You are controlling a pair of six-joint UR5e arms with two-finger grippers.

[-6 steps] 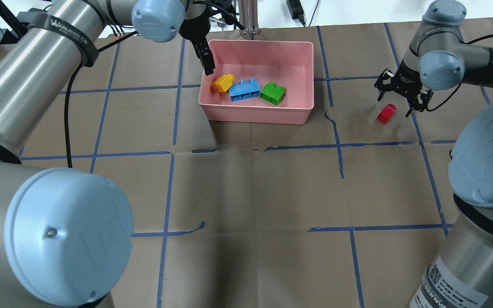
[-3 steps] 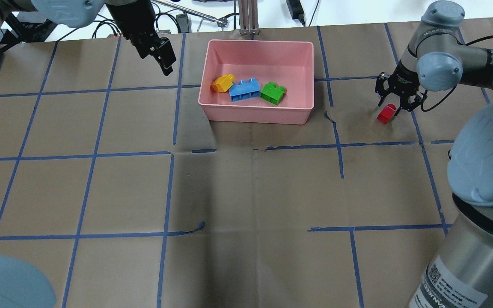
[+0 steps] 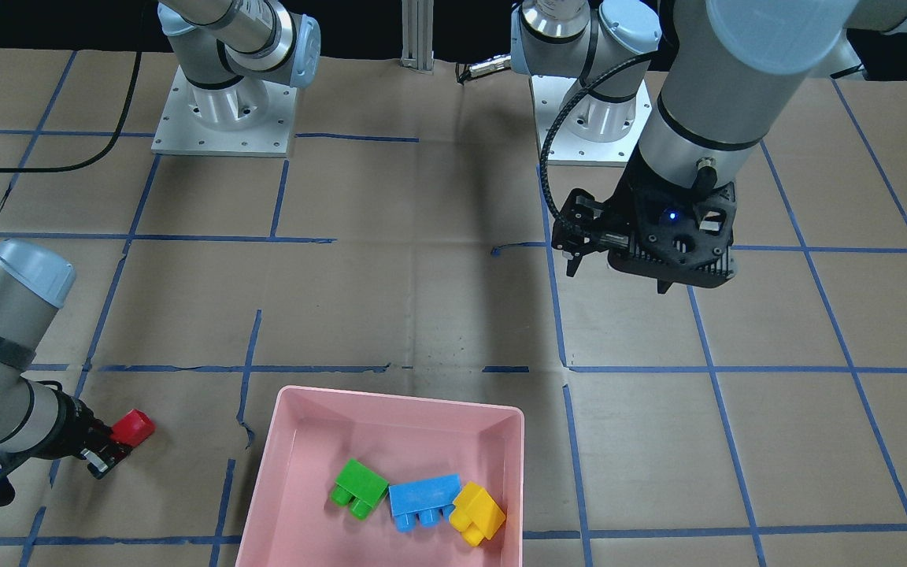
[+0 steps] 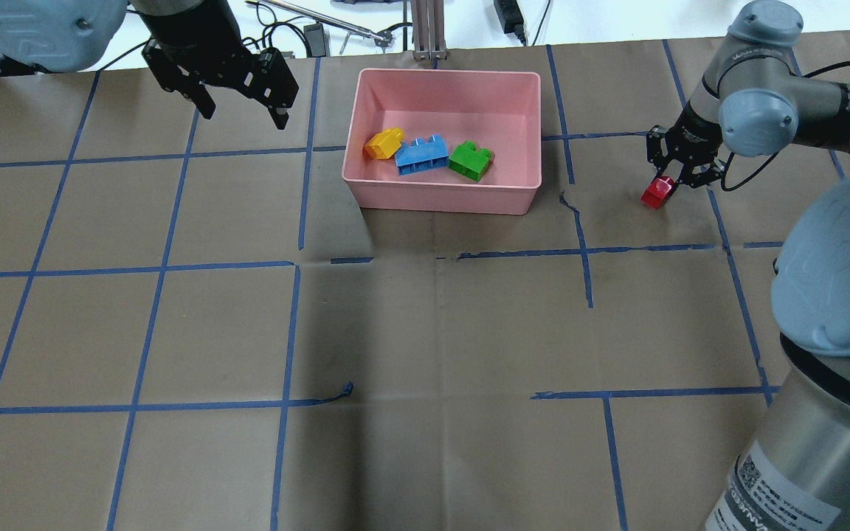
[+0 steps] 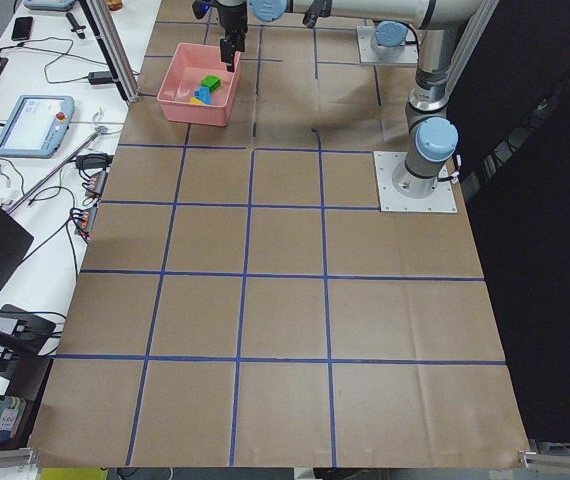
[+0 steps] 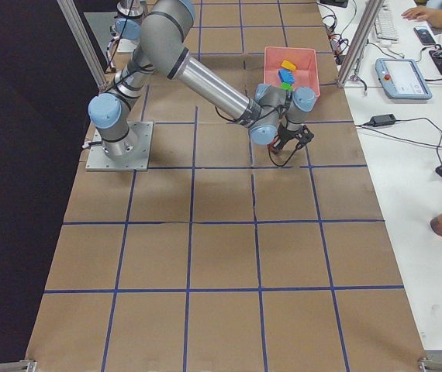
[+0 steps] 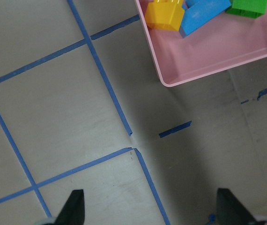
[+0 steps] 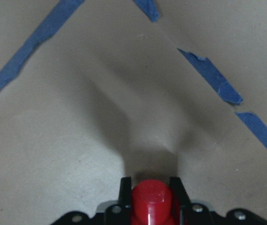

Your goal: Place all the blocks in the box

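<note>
The pink box stands at the table's far middle and holds the yellow block, the blue block and the green block. They also show in the front view, in the box: green, blue, yellow. My right gripper is shut on the red block, to the right of the box, at or just above the table. The red block sits between the fingers in the right wrist view. My left gripper is open and empty, left of the box.
An aluminium post and cables stand just behind the box. Blue tape lines cross the brown table cover. The two arm bases are bolted at the robot's side. A side table with devices runs along the far edge.
My left gripper has moved left, away from the box's left wall, and turned. My right gripper has come down over the red block and shut on it; the block shifted slightly left.
</note>
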